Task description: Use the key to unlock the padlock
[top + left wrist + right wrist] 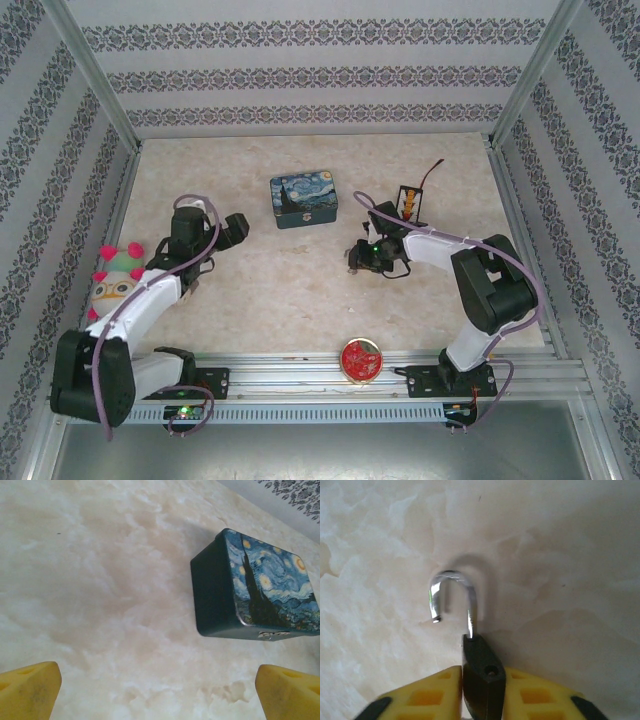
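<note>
Right of bench (300,290) centre, right jaws are opening around the padlock (482,677): dark squarish body, polished U-shaped shackle (451,592) with one end free. Left jaws stand wide apart, empty, near the glossy painted tin (260,590).

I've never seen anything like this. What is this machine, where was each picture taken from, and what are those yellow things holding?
These are two robot arms bolted at the near edge of a table. One picture looks down from above; the other two come from a camera on each wrist, so the yellow wedges are claw fingers. On the table lie a starry-night tin and a plush toy. The left claw is open and empty, near the tin. The right claw is opening around a tiny dark padlock, whose silvery shackle has one end free.
</note>
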{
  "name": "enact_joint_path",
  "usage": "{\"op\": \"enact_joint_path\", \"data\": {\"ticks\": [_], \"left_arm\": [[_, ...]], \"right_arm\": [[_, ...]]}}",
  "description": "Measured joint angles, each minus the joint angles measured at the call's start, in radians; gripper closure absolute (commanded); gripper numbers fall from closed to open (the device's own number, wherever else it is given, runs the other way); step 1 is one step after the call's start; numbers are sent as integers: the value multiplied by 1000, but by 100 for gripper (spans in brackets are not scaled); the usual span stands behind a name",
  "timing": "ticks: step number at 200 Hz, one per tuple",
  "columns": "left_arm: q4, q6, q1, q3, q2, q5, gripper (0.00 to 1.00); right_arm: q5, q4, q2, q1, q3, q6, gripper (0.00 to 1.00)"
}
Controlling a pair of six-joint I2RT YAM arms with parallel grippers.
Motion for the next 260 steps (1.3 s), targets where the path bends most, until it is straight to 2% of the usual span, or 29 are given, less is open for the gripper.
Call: {"op": "enact_joint_path", "data": {"ticks": [43, 88, 152, 156, 162, 166, 219, 260], "left_arm": [[-58, 44, 18, -55, -111, -66, 1], [-74, 107, 32, -94, -179, -154, 1], [135, 260, 38, -278, -277, -254, 1], [153, 272, 39, -284, -279, -262, 1], [179, 288, 39, -292, -280, -273, 1], [195, 296, 39, -296, -279, -278, 1], [458, 390, 87, -391, -169, -286, 1], [626, 426, 130, -395, -32, -233, 1]], "right_arm": [[38, -35, -27, 0, 1, -6, 59], [129, -96, -200, -17, 0, -37, 57], [253, -46, -455, -148, -104, -115, 42], [263, -42, -466, -156, -111, -124, 39], [278, -35, -482, -166, -122, -133, 7], [286, -29, -491, -170, -129, -135, 2], [395, 111, -639, -190, -237, -270, 2], [509, 238, -742, -219, -320, -330, 2]]}}
